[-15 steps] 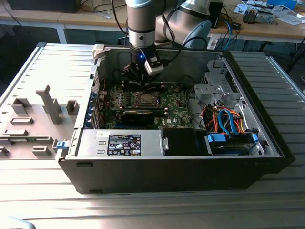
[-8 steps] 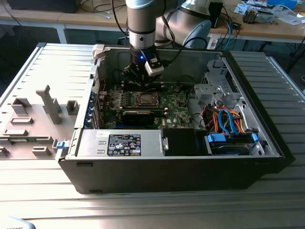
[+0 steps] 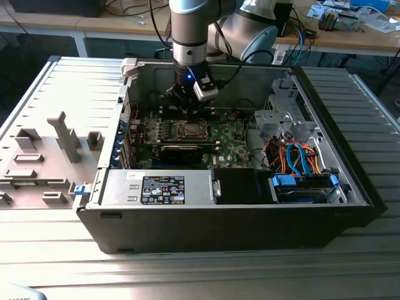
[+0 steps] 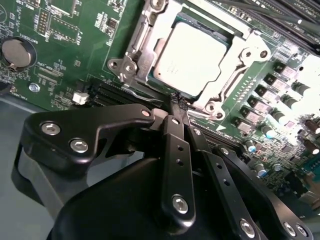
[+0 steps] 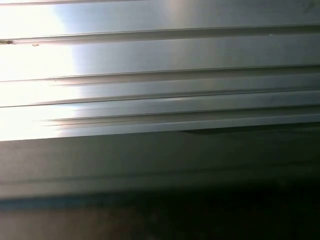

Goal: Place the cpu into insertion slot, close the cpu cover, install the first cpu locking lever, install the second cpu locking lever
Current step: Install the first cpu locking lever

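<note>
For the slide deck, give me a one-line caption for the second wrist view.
Closed gripper poised at the edge of the cpu cover, which frames the seated cpu on the green motherboard.

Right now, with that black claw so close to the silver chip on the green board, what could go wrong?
Three things, as I judge it. The gripper has its jaws shut together right at the edge of the cpu cover; a small slip could scrape the frame. The cpu sits in the window, so a skewed push might press on it unevenly. Small capacitors stand close beside the socket on the green board, and the wide black linkage could knock them.
</note>
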Motion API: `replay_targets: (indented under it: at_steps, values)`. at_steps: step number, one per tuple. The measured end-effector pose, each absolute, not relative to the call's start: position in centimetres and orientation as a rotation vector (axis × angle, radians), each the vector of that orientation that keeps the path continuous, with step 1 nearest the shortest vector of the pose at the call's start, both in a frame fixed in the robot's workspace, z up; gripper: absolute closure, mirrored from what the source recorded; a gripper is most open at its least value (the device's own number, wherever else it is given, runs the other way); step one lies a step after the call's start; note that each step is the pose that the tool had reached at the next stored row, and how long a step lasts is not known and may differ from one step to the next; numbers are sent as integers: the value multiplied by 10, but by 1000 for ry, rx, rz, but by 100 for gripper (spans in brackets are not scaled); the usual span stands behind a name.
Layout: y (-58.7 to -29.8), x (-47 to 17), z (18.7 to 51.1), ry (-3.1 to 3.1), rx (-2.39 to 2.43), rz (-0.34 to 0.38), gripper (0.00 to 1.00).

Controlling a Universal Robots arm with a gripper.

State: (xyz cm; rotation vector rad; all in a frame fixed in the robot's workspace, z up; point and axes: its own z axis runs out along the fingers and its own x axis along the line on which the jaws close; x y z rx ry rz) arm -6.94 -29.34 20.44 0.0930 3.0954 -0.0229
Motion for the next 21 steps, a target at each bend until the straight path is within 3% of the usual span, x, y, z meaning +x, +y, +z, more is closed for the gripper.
replay_targets:
  at_steps: [10,21]
  values:
    - [-294,-56,203,3098,93,-22,89]
    - [-294,-46,201,3103,88,30,89]
